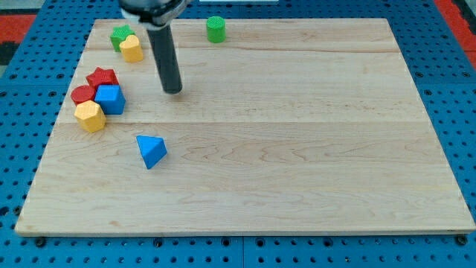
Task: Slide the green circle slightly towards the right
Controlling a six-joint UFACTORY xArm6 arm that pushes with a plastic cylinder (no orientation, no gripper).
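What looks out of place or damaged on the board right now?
Nothing stands out. The green circle sits upright near the view's top edge, the other blocks rest flat on the board, and my tip is below-left of it, touching nothing.

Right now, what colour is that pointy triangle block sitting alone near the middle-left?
Blue. The triangle block shows plainly in the camera view.

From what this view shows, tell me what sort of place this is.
Probably a robotics lab bench set up for block-pushing tests. A pale wooden board lies on a blue perforated base, small coloured blocks such as the green circle and blue triangle sit on it, and my tip touches none.
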